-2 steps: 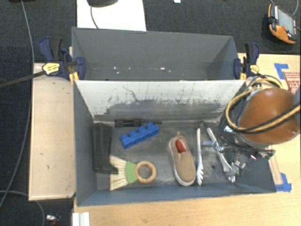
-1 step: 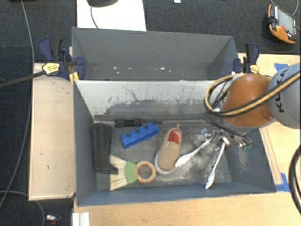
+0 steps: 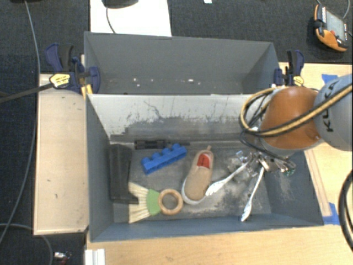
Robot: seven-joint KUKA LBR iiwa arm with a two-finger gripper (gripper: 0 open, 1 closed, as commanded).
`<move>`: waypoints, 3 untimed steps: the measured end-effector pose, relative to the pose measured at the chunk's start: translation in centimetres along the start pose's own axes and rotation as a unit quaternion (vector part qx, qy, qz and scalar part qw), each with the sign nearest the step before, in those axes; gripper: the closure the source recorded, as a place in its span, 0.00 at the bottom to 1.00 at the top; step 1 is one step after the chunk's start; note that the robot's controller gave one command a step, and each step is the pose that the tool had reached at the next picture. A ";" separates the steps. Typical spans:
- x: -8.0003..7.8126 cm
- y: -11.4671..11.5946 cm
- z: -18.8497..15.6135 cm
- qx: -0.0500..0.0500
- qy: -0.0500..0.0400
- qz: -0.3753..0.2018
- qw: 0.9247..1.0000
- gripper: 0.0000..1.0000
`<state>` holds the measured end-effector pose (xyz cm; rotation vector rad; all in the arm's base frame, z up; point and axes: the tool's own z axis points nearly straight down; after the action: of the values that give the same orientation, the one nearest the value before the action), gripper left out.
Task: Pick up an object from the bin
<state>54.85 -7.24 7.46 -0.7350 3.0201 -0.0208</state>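
Observation:
My gripper (image 3: 229, 202) hangs over the right half of the bin floor, its two long pale fingers spread wide apart and nothing between them. The left fingertip (image 3: 213, 189) lies against the right side of a small tan shoe (image 3: 196, 182) with a red lining, which rests in the bin's middle. The right fingertip (image 3: 245, 214) is down near the front wall on bare floor. A wooden ring (image 3: 170, 201) lies just left of the shoe's front end. A blue toy brick (image 3: 164, 158) sits further back and left.
At the left wall stands a black block (image 3: 119, 173), with a thin black stick (image 3: 151, 144) behind the brick. A yellow-green fan-shaped brush (image 3: 142, 203) lies front left. The orange wrist cover and cables hang over the bin's right side.

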 end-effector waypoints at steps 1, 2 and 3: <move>0.4 -0.7 -6.0 0.002 -0.003 -0.007 1.000 1.00; 2.6 -0.2 -16.5 -0.003 0.002 -0.014 1.000 1.00; 1.0 -1.5 -27.1 -0.003 0.001 -0.013 1.000 1.00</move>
<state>53.67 -8.88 34.53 -0.7751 3.0141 -0.0146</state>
